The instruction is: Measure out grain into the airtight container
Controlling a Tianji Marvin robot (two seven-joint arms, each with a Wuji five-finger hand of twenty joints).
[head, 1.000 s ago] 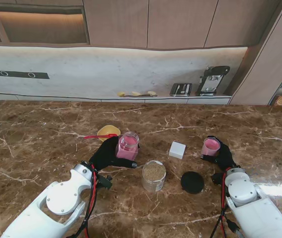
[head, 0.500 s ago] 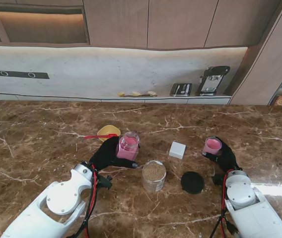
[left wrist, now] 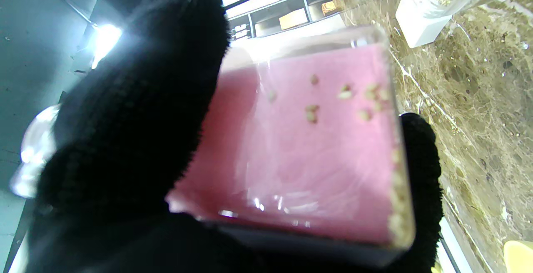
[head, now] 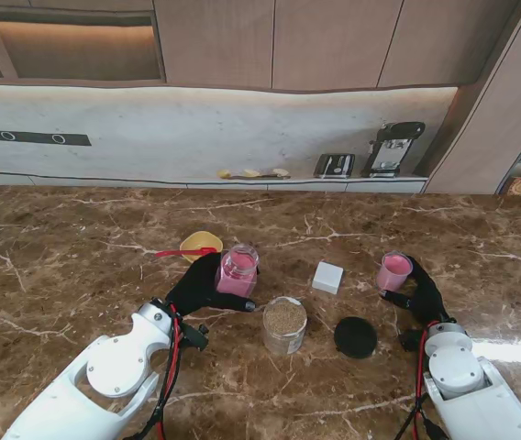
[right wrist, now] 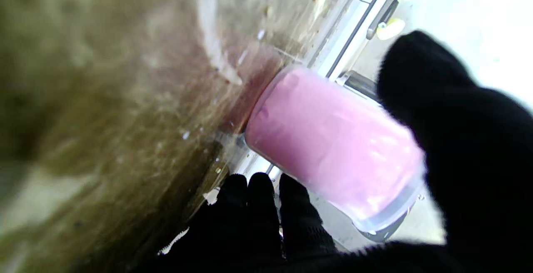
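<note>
— Since a second ago, what has moved?
— Only the right hand [head: 416, 291] and the small pink cup [head: 393, 271] it grips; both have drifted farther to the right and a little nearer the robot, away from the white block [head: 327, 277]. From the stand view the cup seems to be resting on the bench [head: 77, 238], though the right wrist view is too blurred to settle that.
— And the left hand?
— The left hand [head: 204, 284] has stayed where it was, fingers wrapped round the pink airtight container [head: 237, 270], thumb on one side and the other fingers [left wrist: 137, 110] on the other. Its wrist view shows a few grains stuck to the container's clear wall and along one edge.
— Where is the grain itself?
— In the glass jar [head: 284, 324], open and nearly full, just to the right of the left hand and slightly nearer the robot. The black lid [head: 355, 336] lies flat between the jar and the right hand.
— Anything beyond the left hand?
— A yellow bowl with a red spoon across it, just past the fingertips, close behind the container.
</note>
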